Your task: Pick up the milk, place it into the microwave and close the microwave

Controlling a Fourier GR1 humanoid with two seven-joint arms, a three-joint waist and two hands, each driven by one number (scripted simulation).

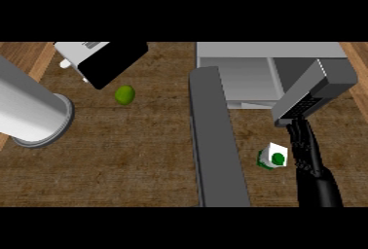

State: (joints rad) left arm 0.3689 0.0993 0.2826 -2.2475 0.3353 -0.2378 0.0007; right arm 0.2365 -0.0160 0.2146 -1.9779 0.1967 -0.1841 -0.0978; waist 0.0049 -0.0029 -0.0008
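A kitchen: a wooden surface (129, 155) carries a microwave (251, 73) at its far edge with its door (215, 141) swung open, and a toaster (86, 51) near the far left corner.

Milk (274, 156): small white carton with green markings, standing on the worktop (129, 160) right of the open door (215, 141). Microwave (266, 73): grey, open, cavity showing at upper right.

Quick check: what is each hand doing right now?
Left hand: not in view.
Right hand: open, fingers straight beside the milk, not holding it.
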